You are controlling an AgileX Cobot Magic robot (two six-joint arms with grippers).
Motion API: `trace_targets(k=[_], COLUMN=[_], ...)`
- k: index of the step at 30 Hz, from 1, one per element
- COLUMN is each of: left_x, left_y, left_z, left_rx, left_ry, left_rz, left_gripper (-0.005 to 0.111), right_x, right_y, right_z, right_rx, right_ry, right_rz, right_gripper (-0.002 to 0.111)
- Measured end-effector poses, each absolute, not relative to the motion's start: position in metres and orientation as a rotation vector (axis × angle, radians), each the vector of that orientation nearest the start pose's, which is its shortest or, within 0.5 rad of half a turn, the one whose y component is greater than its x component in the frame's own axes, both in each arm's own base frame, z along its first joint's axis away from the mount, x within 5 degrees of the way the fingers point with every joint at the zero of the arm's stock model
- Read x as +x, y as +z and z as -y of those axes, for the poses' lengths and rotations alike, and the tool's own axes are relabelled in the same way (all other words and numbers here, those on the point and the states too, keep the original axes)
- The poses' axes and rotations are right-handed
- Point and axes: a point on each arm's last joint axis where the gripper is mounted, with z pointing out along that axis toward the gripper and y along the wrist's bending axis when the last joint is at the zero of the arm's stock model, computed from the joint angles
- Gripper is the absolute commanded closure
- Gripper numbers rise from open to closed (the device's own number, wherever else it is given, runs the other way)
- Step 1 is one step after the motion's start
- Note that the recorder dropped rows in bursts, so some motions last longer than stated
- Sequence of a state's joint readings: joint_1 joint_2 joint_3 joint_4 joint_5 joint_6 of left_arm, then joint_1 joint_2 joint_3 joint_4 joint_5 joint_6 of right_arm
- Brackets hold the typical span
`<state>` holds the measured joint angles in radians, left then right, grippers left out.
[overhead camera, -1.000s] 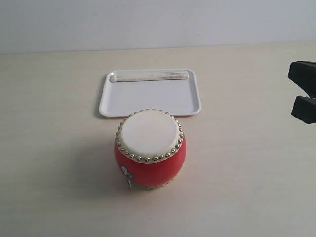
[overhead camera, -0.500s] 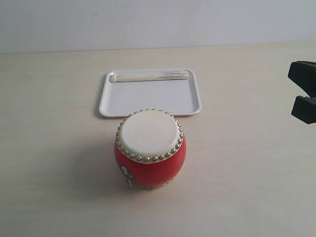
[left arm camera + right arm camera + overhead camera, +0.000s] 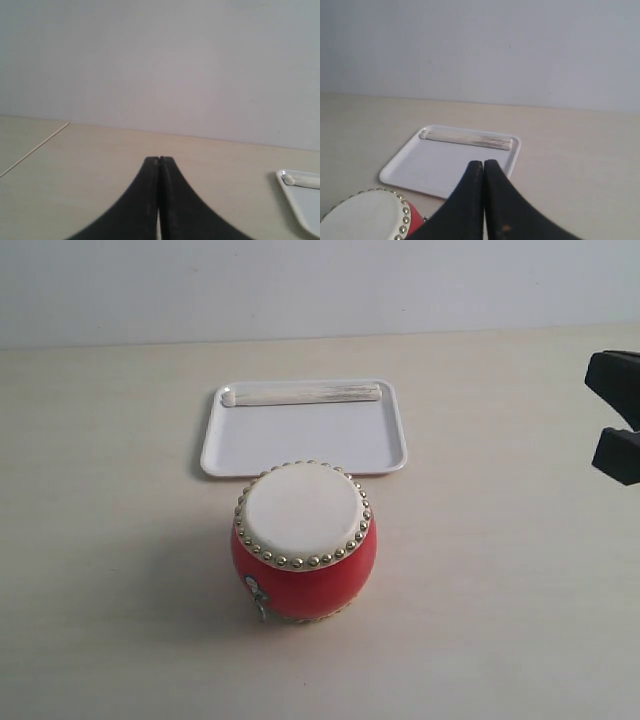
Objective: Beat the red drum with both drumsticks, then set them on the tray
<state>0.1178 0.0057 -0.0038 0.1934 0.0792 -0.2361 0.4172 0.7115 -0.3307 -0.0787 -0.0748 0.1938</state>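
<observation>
Finding the left fingers (image 3: 149,172) pressed flat together, tip against tip, with nothing caught between. Hovering over bare desk (image 3: 75,165), well off to one side of the tray (image 3: 307,205) and touching neither. Finding the right fingers (image 3: 474,175) closed the same way, likewise empty. Hanging above the desk well off to the right of the tray, with the red drum (image 3: 365,215) off to one side and lower. Showing in the exterior view only as two black pieces of the right arm (image 3: 615,380) over the desk's right side, well apart from everything standing on it.

Moving outward to the red drum: standing upright near the middle of the desk, cream skin up and ringed by gold studs, with a small metal ring low on the side toward the near edge. Sitting just in front of the tray's near long rim; cannot tell whether touching it or barely apart.

Reaching the tray last: lying flat toward the desk's far edge, long sides parallel to that edge. Carrying the drumsticks (image 3: 305,394) side by side along its far rim, rounded tips toward the far left corner, butt ends just short of the far right corner. Resting inside the rim, apart from the drum and from both pairs of fingers.
</observation>
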Motion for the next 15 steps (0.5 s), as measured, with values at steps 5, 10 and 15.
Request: trace_targets(k=[5, 10, 15], left_x=[0.056, 0.056, 0.056], left_y=[0.207, 0.207, 0.207], left_z=[-0.008, -0.008, -0.008], left_rx=[-0.138, -0.138, -0.138], left_ry=[0.071, 0.071, 0.071], left_rz=[-1.558, -1.558, -1.558], left_gripper=[0.107, 0.107, 0.107], right_x=[0.116, 0.089, 0.071], right_y=[0.263, 0.251, 0.226], right_z=[-0.037, -0.014, -0.005], right_rx=[-0.174, -0.067, 0.006], right_ry=[0.31, 0.183, 0.104], right_rz=[-1.677, -1.544, -1.482], right_gripper=[0.108, 0.108, 0.108])
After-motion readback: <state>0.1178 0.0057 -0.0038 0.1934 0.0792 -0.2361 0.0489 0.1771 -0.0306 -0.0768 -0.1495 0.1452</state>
